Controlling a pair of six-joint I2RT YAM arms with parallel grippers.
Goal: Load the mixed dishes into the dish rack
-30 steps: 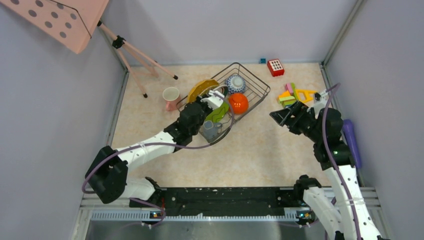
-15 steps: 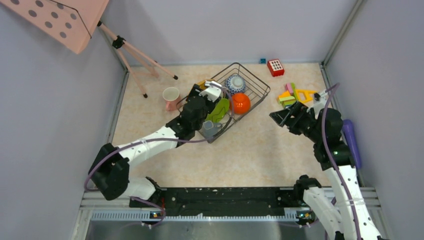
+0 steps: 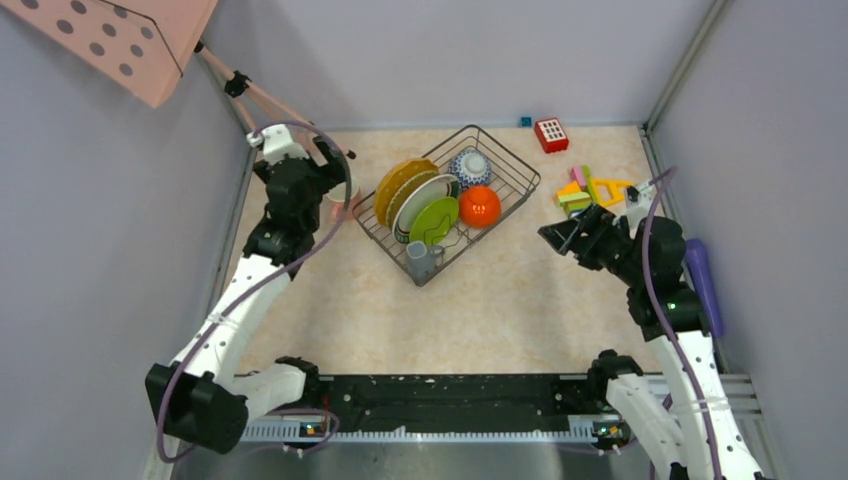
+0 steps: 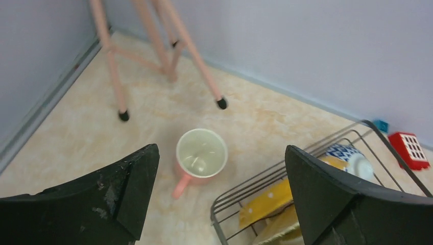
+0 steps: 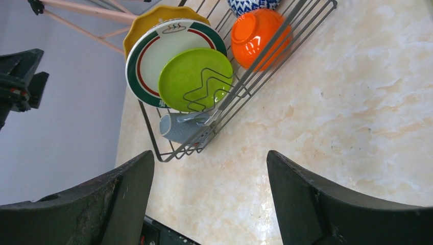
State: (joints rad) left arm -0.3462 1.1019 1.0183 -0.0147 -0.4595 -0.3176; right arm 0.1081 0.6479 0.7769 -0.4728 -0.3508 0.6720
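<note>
I've swung the left arm (image 3: 240,292) from the dark wire dish rack (image 3: 510,157) to the upper left; its claw (image 4: 222,153) gapes over the pink ceramic mug (image 4: 201,154) on the table (image 4: 97,130). Closing off-centre could topple it.

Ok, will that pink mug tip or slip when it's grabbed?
The pink mug stands upright and looks empty, so probably light and steady. It looks smooth and rigid, so a rim grip might slip. Its handle juts to one side, so it may tilt when lifted.
</note>
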